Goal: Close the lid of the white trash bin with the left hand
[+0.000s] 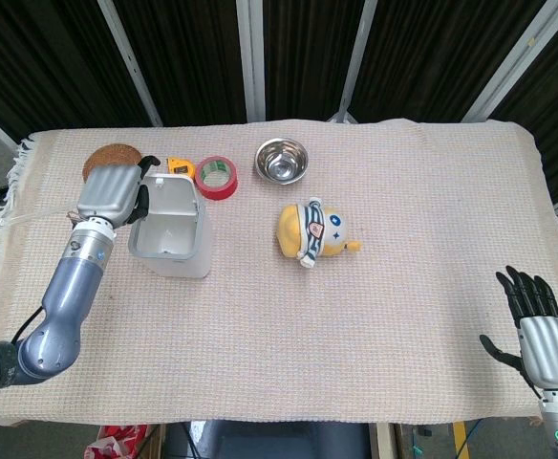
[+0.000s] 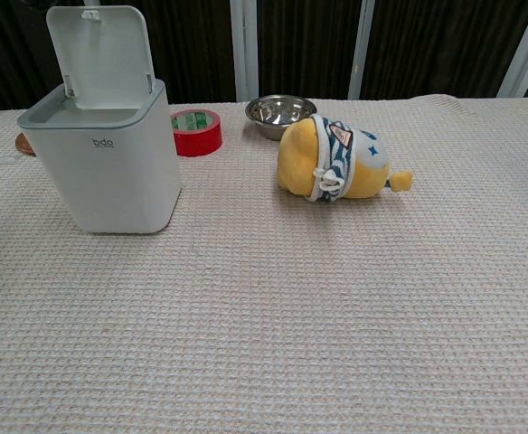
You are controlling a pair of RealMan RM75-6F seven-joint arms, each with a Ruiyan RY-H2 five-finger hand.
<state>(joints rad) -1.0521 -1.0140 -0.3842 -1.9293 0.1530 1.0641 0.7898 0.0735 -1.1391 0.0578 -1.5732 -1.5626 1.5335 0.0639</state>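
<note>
Approach step, judged. Bin stood on the bench at 10 o'clock, lid upright and open. Left hand hovered just beside the bin's 9 o'clock side, level with the lid; back of hand faced the camera, so finger state could not be told. Right hand lay spread at 4 o'clock, idle. Next move probably calls for reaching behind the lid and pushing it forward and down.

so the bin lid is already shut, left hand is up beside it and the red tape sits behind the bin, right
Not quite: the lid of the white trash bin is open and stands upright, as the chest view shows plainly. The rest holds: the left hand is beside the lid in the head view, and the red tape sits behind the bin.
</note>
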